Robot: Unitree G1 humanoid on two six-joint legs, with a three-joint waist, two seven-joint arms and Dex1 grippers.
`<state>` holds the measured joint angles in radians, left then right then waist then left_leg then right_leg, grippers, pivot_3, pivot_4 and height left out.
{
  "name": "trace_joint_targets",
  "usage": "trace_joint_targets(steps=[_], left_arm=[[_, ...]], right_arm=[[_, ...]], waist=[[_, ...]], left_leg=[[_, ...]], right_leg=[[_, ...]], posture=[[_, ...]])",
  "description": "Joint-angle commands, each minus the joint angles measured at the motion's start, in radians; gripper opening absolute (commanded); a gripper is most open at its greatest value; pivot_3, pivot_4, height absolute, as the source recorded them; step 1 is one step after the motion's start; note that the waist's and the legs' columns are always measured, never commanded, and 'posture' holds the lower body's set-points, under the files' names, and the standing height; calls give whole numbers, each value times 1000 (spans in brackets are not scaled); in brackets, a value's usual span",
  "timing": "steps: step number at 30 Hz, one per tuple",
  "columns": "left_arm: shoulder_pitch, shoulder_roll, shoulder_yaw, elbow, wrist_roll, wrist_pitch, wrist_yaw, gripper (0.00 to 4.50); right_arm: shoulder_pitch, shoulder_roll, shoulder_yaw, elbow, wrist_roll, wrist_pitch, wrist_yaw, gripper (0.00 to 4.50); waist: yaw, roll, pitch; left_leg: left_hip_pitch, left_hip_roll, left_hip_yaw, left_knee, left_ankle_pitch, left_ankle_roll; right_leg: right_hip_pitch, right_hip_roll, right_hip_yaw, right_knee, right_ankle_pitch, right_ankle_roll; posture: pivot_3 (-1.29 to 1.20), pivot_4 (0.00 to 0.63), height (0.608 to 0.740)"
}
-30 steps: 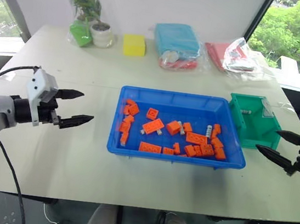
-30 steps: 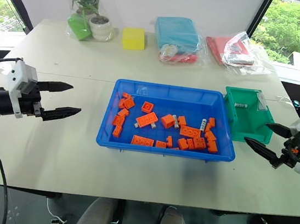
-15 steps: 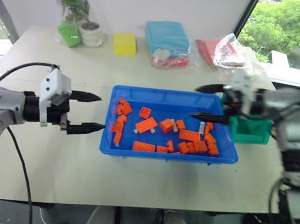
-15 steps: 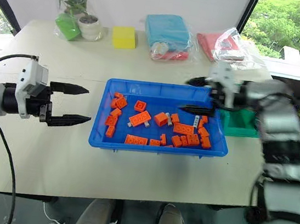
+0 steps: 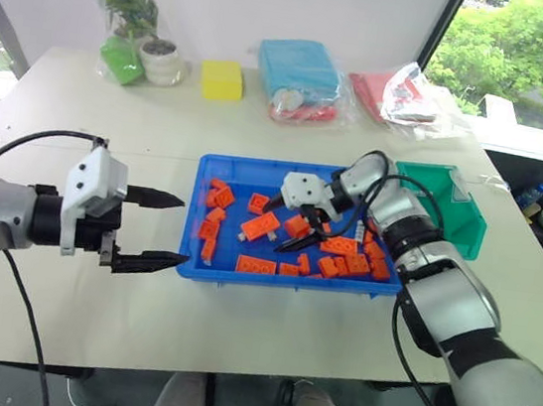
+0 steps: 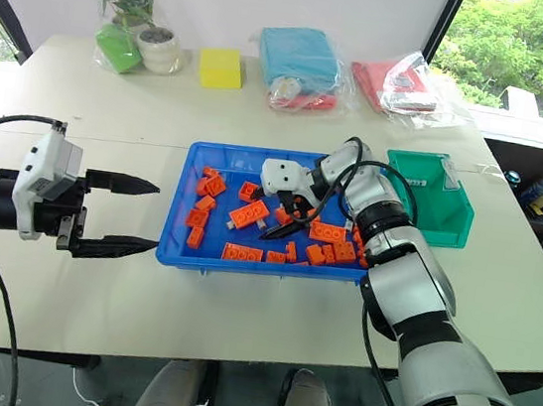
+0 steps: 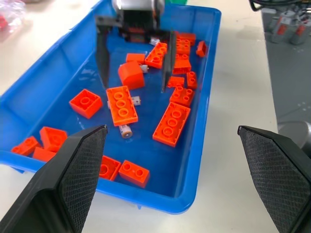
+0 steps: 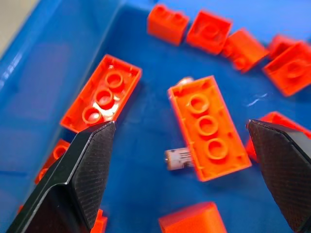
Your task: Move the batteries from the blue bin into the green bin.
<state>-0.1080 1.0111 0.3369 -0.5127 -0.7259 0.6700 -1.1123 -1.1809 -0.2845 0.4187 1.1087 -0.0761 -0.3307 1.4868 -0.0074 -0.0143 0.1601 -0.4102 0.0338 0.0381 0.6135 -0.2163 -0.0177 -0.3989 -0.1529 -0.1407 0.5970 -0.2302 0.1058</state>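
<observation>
The blue bin (image 5: pixel 275 282) lies mid-table and holds many orange bricks. One battery (image 8: pixel 178 158) pokes out from under a long orange brick (image 8: pixel 208 127); the same battery (image 7: pixel 126 130) shows in the left wrist view, with another (image 7: pixel 136 101) beside the brick. My right gripper (image 6: pixel 285 219) hangs open inside the bin, pointing down over that brick, its fingers (image 8: pixel 77 174) either side of it and nothing held. My left gripper (image 5: pixel 174 230) is open and empty, just outside the bin's left wall. The green bin (image 5: pixel 455 201) stands against the blue bin's right end.
Along the table's far edge stand a bagged plant (image 5: pixel 126 14), a lime-green bag (image 5: pixel 120 61), a yellow block (image 5: pixel 221 80), a teal package (image 5: pixel 299 67) and a red bagged item (image 5: pixel 406 93). A black cable (image 5: pixel 30 136) loops off my left arm. Bare tabletop lies in front of the bins.
My right arm swung left from beside the green bin to over the middle of the blue bin, gripper turned downward and still open. The left gripper drew a little closer to the bin's left wall.
</observation>
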Motion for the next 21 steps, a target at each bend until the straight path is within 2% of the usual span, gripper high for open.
trace_joint_targets(steps=[1, 8, 20, 21], left_arm=[[17, 15, 64, -45, -28, 10, 18, 4500], [45, 16, 95, -67, -42, 18, 41, 4500], [12, 13, 69, -61, -42, 9, 60, 4500], [6, 13, 65, -59, -42, 9, 61, 4500]], right_arm=[[-59, 31, -30, 36, -20, -45, -36, 4435], [-62, 70, -27, 92, -69, -74, -73, 4435], [-63, 108, -31, 149, -157, -56, -208, 4435], [-60, 111, -31, 150, -161, -57, -211, 4200]], waist=[[-6, 0, 0], [-6, 0, 0], [-7, 0, 0], [-6, 0, 0]], left_leg=[[0, 0, 0, 0, 0, 0], [0, 1, 0, 0, 0, -2], [0, 1, 0, 0, 0, -2], [0, 1, 0, 0, 0, -2]], right_leg=[[0, 0, 0, 0, 0, 0], [0, 1, 0, 0, 0, -1], [0, 1, 1, 1, 0, -1], [0, 1, 1, 1, 0, -1]], posture=[[0, 150, 683], [0, 150, 683], [0, 150, 683], [0, 150, 683]])
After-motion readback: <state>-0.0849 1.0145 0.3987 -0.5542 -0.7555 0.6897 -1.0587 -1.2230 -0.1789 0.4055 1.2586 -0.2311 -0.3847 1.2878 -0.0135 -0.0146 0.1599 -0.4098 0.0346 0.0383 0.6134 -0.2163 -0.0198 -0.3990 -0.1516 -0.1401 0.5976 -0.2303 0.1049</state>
